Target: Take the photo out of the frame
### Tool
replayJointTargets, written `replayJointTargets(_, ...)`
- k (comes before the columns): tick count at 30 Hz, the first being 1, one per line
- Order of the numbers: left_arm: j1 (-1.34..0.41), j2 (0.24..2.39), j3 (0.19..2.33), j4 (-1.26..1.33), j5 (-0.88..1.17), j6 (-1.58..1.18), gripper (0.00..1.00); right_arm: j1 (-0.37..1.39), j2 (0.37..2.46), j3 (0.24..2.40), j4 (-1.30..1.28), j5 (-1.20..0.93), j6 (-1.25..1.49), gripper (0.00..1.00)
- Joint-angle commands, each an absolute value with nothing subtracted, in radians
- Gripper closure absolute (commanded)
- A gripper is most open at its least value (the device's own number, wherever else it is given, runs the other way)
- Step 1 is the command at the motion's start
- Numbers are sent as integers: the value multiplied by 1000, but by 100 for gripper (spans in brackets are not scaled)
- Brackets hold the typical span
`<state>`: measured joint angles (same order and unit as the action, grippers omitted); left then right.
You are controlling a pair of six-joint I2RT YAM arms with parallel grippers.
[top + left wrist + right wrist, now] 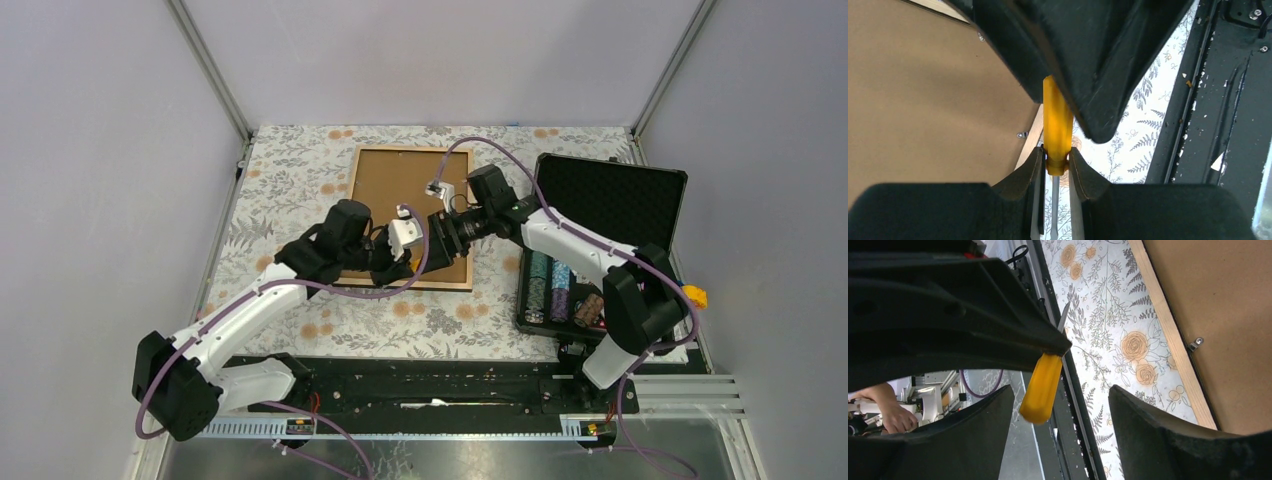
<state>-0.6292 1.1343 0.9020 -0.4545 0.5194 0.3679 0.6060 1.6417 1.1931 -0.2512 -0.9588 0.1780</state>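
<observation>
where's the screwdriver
In the left wrist view the screwdriver is clamped in the left gripper, its yellow handle between the right gripper's open fingers, near the frame's wooden edge.

White arms (250, 305) — black joints (175, 385), purple cables (470, 140)

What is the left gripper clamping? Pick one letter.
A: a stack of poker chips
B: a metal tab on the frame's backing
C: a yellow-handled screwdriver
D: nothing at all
C: in the left wrist view, the left gripper pinches the yellow-handled screwdriver right where the handle meets the metal shaft.
</observation>
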Motion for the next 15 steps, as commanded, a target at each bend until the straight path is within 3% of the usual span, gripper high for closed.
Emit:
replayJointTargets(1,-632,1138,954,-408,581,339,100,627,1672,1264,-210,-944,215,31)
replayJointTargets(3,-634,1137,953,-409,585,335,100,629,1682,1277,-209,-951,225,40)
replayJointTargets(9,-640,1129,944,-395,539,307,97,631,1680,1272,-204,-977,227,85)
replayJointTargets(11,-638,1123,940,-414,527,306,77,631,1668,1264,-205,-971,221,96)
replayJointTargets(13,-624,1113,929,-435,525,313,56,628,1651,1255,-205,-969,217,100)
replayJointTargets(15,-592,1096,913,-453,525,330,49,623,1632,1248,-207,-971,217,100)
